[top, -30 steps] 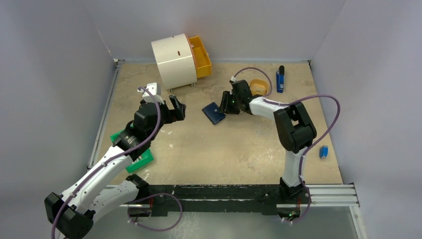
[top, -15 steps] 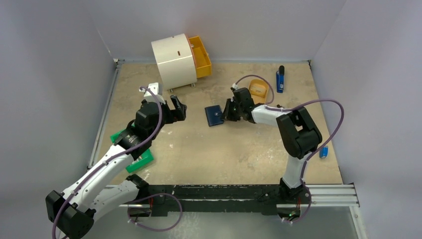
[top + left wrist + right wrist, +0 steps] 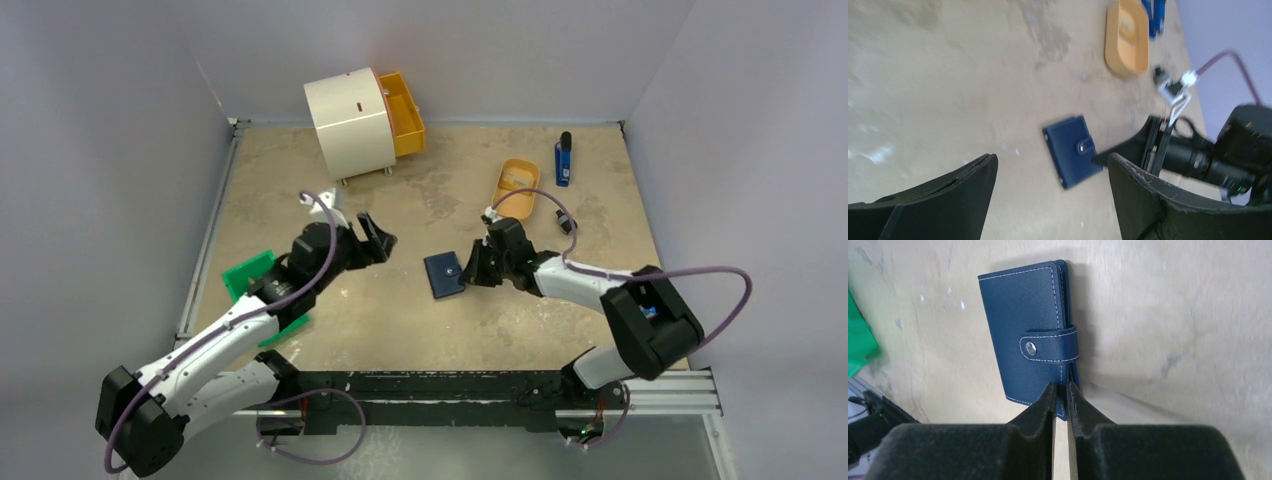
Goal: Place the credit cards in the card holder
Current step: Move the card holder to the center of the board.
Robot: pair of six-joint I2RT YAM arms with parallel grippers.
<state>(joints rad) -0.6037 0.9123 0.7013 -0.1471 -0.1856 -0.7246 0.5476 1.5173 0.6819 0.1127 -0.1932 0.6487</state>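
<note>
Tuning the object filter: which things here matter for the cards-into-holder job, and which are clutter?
Job: card holder, snapped closed, pinched at its edge by the right gripper; credit cards, seemingly lying in the orange tray; left gripper, open and empty.
Clutter: cream drawer unit; green box; blue-black gadget.

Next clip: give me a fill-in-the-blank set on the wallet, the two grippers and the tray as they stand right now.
1. The card holder is folded, its snap tab ___.
2. The right gripper is shut on the edge of the ___.
3. The left gripper hovers apart from the card holder, jaws ___.
4. The oval tray is ___ in colour.

Missing words: fastened; card holder; open; orange.
</note>
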